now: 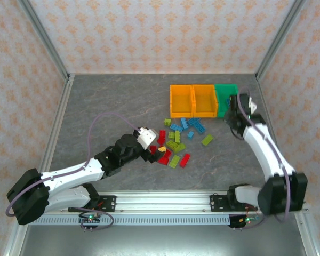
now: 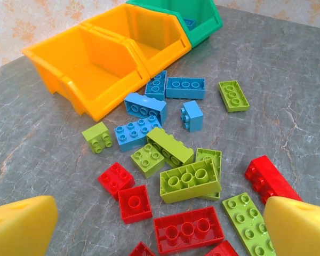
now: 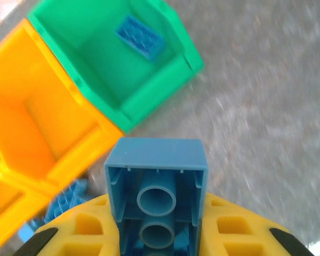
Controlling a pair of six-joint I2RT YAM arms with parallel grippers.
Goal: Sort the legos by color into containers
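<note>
While nothing sits between its yellow fingertips, which stand spread far apart, the left claw is wide and empty, hanging low over the near edge of the scattered small studded plastic legos on the grey marbled table. That stance looks like readiness to drop onto a piece. A long red brick lies right between and just ahead of its tips, so it is the likeliest pick in my judgement. Further ahead of this claw lie lime green bricks, then a cluster of blue ones just short of the bins. Beyond them the three open-topped rectangular plastic containers stand in a touching row, presumably one per colour: two orange bins with no brick visible inside, and the green bin at the far end. Over on the right, the right claw is narrowed onto an oblong blue plastic brick. It pinches the brick by its sides, hollow underside toward the wrist camera, so it should fall free on release. The green bin sits just ahead and to the left of this claw and already has one blue brick on its floor, which suggests blue belongs there. The held brick appears to be beside the bin's near corner, not yet over the opening.
</note>
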